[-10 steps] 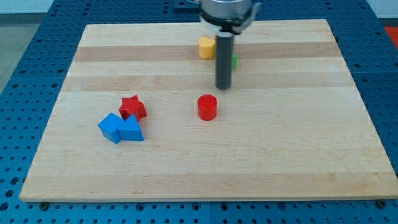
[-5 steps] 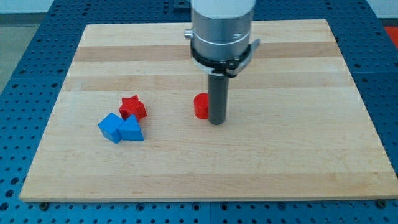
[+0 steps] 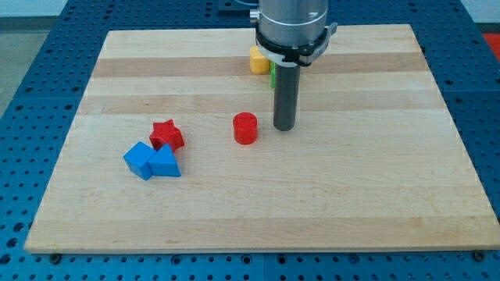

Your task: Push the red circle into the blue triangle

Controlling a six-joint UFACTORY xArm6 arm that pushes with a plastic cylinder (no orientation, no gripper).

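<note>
The red circle (image 3: 245, 128) stands near the middle of the wooden board. The blue triangle (image 3: 165, 163) lies toward the view's left and lower, touching a blue block (image 3: 139, 159) on its left. My tip (image 3: 283, 127) rests on the board just to the right of the red circle, a small gap apart from it. A red star (image 3: 166, 135) sits just above the two blue blocks, between them and the red circle.
A yellow block (image 3: 258, 59) lies near the view's top, left of the rod. A green block (image 3: 273, 76) shows as a sliver behind the rod. The wooden board (image 3: 391, 179) lies on a blue perforated table.
The rod came down beside the red circle, nudged it to the view's left and slightly up, then drew back up and right. The red circle now sits closer to the red star.
</note>
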